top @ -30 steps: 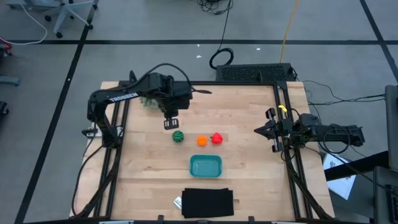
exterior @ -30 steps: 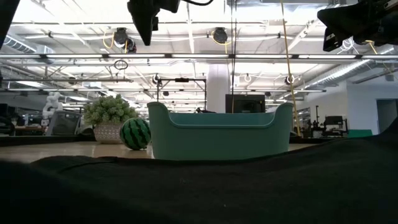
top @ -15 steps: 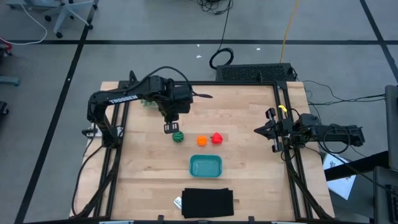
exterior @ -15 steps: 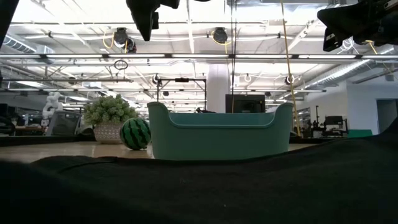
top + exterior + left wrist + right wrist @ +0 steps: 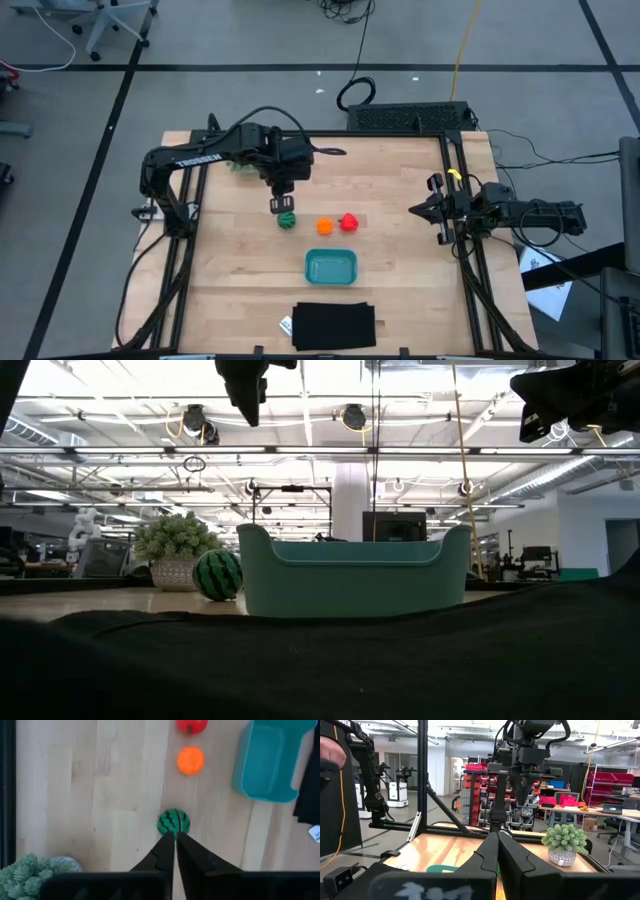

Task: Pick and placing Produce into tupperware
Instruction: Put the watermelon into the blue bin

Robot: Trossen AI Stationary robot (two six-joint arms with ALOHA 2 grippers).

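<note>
Three produce pieces (image 5: pixel 319 221), one teal tupperware (image 5: pixel 331 267)

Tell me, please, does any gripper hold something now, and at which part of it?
Nothing is held. The left gripper hangs above the striped green ball, fingers almost together and empty. The right gripper waits shut and empty at the table's right side.
</note>
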